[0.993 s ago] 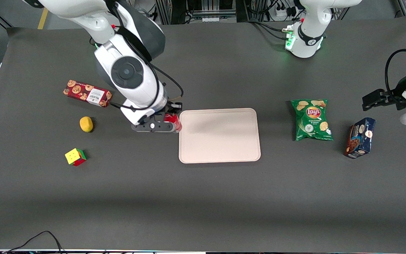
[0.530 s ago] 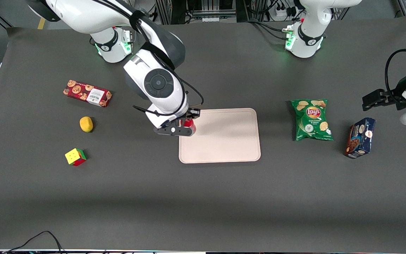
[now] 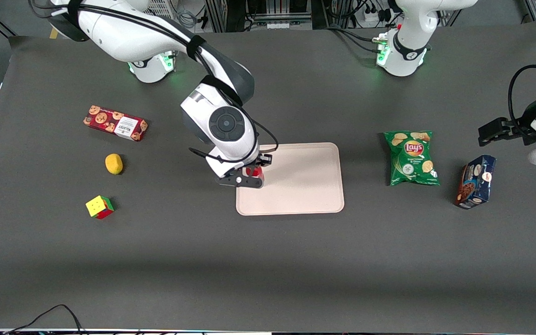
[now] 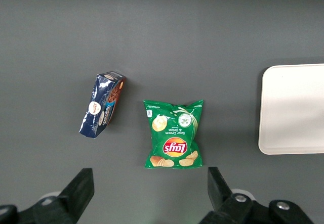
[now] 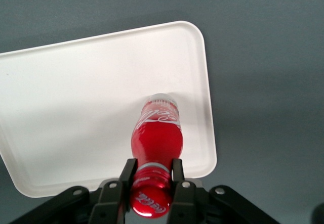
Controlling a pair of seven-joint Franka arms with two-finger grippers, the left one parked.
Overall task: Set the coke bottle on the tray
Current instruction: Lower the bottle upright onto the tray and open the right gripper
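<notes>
1. Dark grey matting covers the table [image 3: 268, 260], with the large flat pale pinkish-beige tray [image 3: 305, 186] at its middle.
2. Held upright, the small slim red coke bottle [image 5: 154, 138] has its long axis vertical, red cap up between the fingers, base down over the tray.
3. Apart from the bottle, the tray carries nothing; whether the base touches it is unclear.
4. At the tray's edge toward the working arm's end, the gripper [image 3: 251, 175] has its jaws pinched on the bottle's neck, just under the cap.
</notes>
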